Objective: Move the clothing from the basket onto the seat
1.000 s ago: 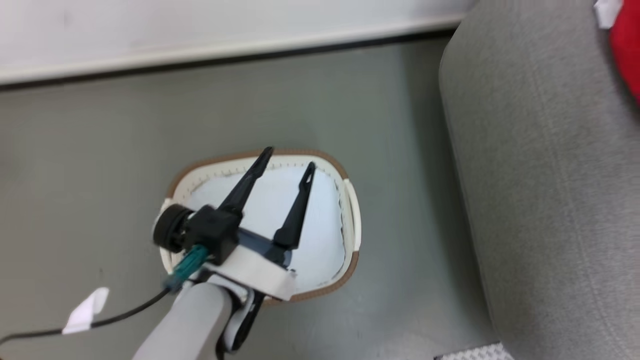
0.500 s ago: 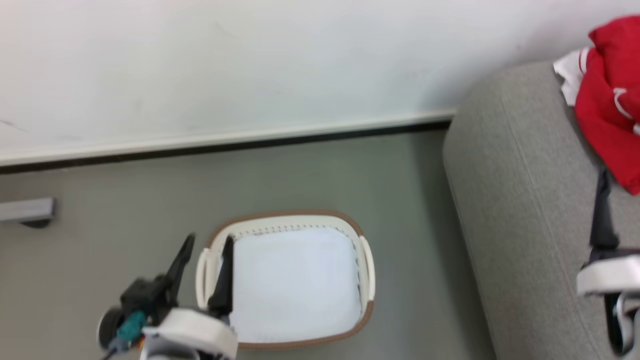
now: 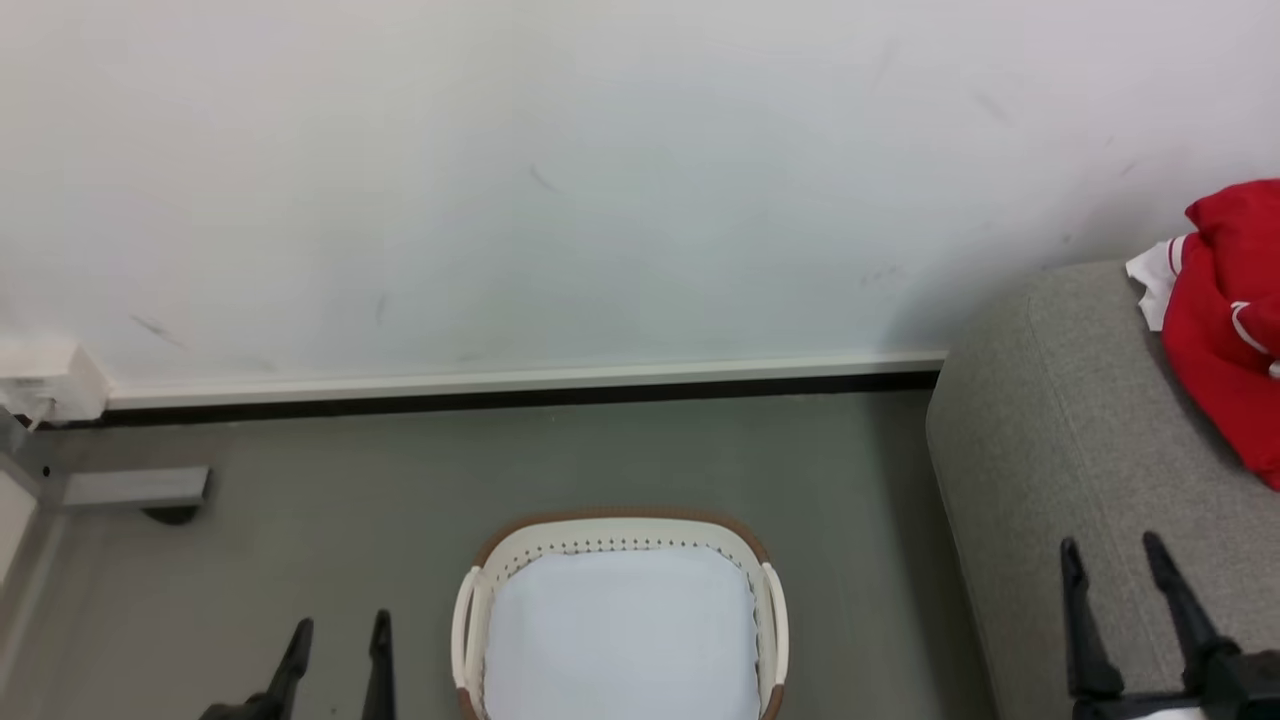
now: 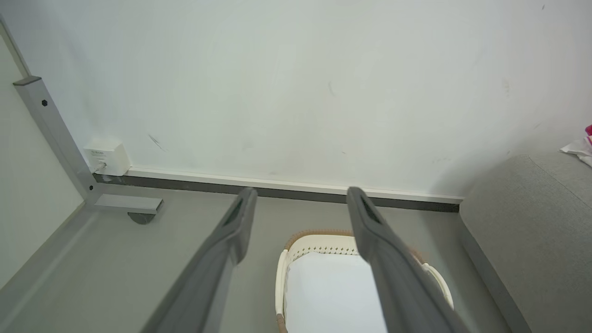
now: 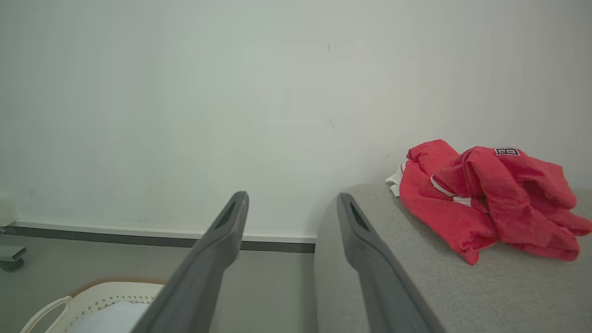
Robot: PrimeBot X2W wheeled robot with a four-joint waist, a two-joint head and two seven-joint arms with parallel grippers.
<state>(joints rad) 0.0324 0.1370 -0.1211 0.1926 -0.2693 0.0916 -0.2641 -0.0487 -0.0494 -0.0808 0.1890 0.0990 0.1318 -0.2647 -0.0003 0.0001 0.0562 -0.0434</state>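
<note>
**Clothing and surroundings.** The clothing, a crumpled red heap with white trim and a black number patch uppermost, lies on the seat, close to the wall. You will find the basket on the grey floor beside the seat's rounded end, apart from it. It holds a flat white liner cloth. Your right gripper hangs over the seat, short of the clothing, its fingers spread and empty. Your left gripper hangs over the floor to the left of the basket, its fingers likewise parted and empty.
</note>
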